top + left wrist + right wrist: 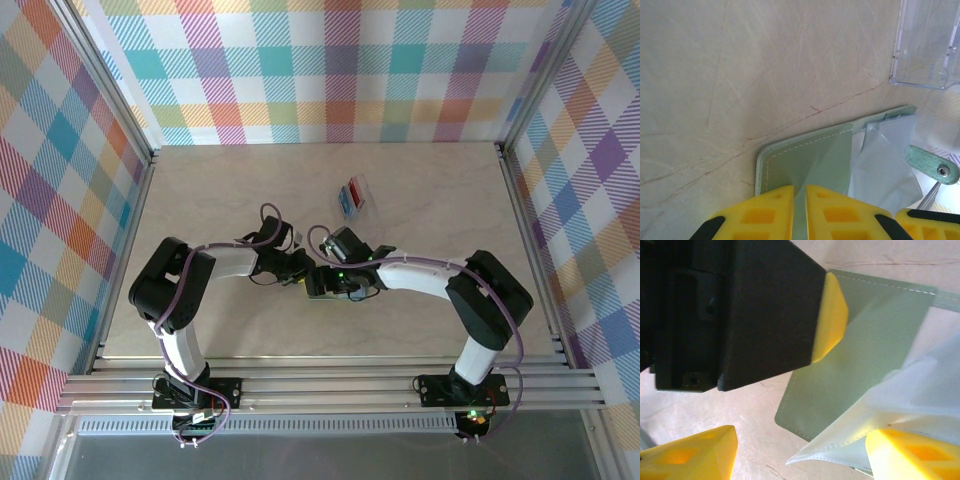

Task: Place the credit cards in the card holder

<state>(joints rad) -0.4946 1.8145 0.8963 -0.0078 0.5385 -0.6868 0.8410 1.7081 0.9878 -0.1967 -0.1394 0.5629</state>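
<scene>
As I judge it, the step in hand is the opening of the soft grey-green bifold card holder (322,292), before any card goes in. It lies on the pale marble-look table (220,200), a little toward 6 o'clock from the middle, between the two wrists.

The left gripper (800,212) has its yellow fingers nearly together. Only the thin green cover of the card holder (810,160) is in the narrow slit between them, so it seems to pinch that cover. The right gripper (800,460) stands wide open and holds nothing. The pale inner pocket (880,405) is lifted and lies over its finger at 5 o'clock in the right wrist view.

The thin red and blue plastic credit cards (350,192) sit in the clear plastic tray (372,205), at 1 o'clock from the card holder and apart from it.

The next move probably calls for the right gripper to stay at the card holder and close on the lifted pocket. Meanwhile the left gripper should pin the cover so the pocket does not fall shut.

From above, the arms cover most of the card holder, and I cannot count the cards. In the left wrist view the tray (920,50) is cut off at 1 o'clock. The small strap (932,166) with a stud shows at 3 o'clock.
</scene>
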